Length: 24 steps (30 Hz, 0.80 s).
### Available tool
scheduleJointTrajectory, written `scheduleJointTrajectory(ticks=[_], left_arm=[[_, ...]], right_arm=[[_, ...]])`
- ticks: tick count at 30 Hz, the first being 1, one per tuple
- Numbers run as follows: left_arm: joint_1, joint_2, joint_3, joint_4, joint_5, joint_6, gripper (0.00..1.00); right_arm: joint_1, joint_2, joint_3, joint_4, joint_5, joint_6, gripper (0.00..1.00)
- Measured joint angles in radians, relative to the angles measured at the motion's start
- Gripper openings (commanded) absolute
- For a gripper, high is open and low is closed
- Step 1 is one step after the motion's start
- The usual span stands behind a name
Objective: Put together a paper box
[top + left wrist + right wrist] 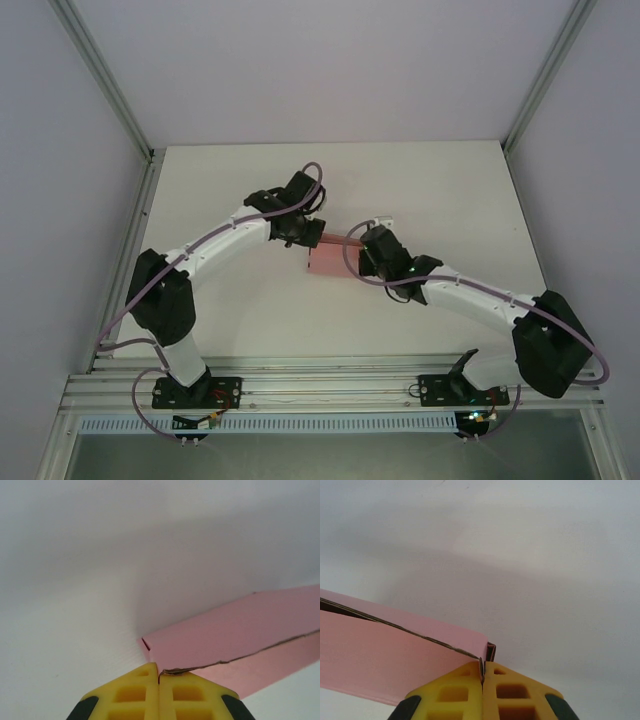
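The pink paper box (328,259) hangs between my two grippers near the middle of the white table (240,190). My left gripper (296,232) is shut on its left end. In the left wrist view the yellow fingers (142,692) pinch the brown raw edge of the paper box (240,630), whose panels stretch off to the right. My right gripper (368,252) is shut on the other end. In the right wrist view the yellow fingers (460,695) clamp the box corner, and the pink paper box (375,660) runs off to the left.
Grey walls with aluminium corner posts (100,70) enclose the table on three sides. An aluminium rail (330,385) carrying both arm bases runs along the near edge. Purple cables (310,170) loop off the arms.
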Motion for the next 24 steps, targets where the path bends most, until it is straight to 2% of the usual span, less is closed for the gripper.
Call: scheduleJointTrajectory(ticks=[7, 17, 24], left_arm=[[0.003, 0.031, 0.048, -0.047, -0.003, -0.146, 0.00], [0.003, 0.036, 0.047, -0.069, -0.007, -0.223, 0.00], [-0.026, -0.050, -0.126, 0.092, -0.066, -0.230, 0.00]], right_arm=[[0.045, 0.050, 0.030, -0.009, 0.113, 0.025, 0.00], [0.061, 0.058, 0.030, -0.003, 0.137, 0.051, 0.00], [0.066, 0.058, 0.023, 0.012, 0.139, 0.071, 0.00]])
